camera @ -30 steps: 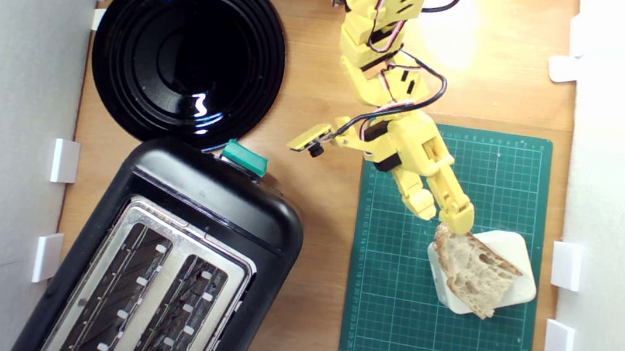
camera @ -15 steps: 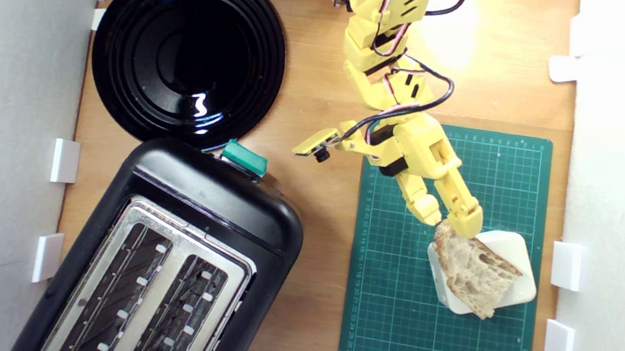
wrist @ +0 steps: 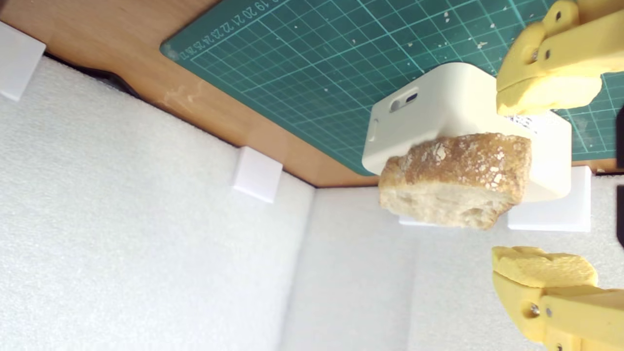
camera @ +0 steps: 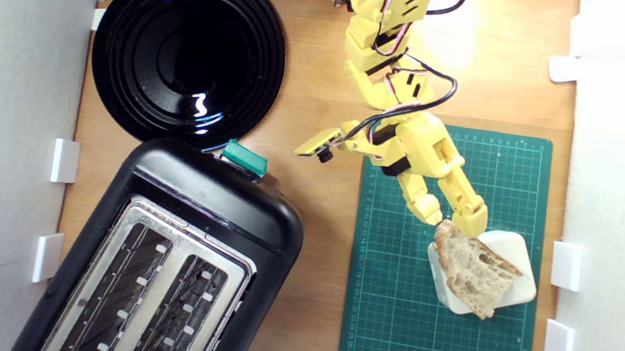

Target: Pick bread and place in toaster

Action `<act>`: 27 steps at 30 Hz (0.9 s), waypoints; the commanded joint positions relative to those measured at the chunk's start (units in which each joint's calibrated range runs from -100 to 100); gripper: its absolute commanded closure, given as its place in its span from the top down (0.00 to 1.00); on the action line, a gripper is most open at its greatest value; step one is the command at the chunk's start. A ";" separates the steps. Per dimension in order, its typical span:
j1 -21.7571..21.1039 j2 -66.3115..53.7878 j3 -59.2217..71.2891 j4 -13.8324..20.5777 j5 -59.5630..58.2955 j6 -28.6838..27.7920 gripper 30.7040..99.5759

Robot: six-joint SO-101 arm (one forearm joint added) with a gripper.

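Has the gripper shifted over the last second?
Yes. The gripper has edged toward the exterior view's right along the green mat, closing on the bread.

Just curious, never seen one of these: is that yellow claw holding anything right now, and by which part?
Nothing is held. The claw is open, one finger on each side of the bread's crust end; the bread lies on the white box.

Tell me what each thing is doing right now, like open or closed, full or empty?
End effector: open, its tips on either side of the bread's crusty end, not squeezing it yet.
Bread: lying on the white box, not lifted.
White box: sitting on the green mat, bread on top.
Toaster: both slots empty.
Black plate: empty.
Green mat: flat on the table.
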 commanded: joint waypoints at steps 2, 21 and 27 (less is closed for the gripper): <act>-1.71 0.91 -4.41 -0.43 -1.70 0.50 0.85; -2.28 4.24 -8.59 -3.33 -1.70 0.71 0.85; -2.92 4.32 -9.22 -3.33 -1.61 1.81 0.85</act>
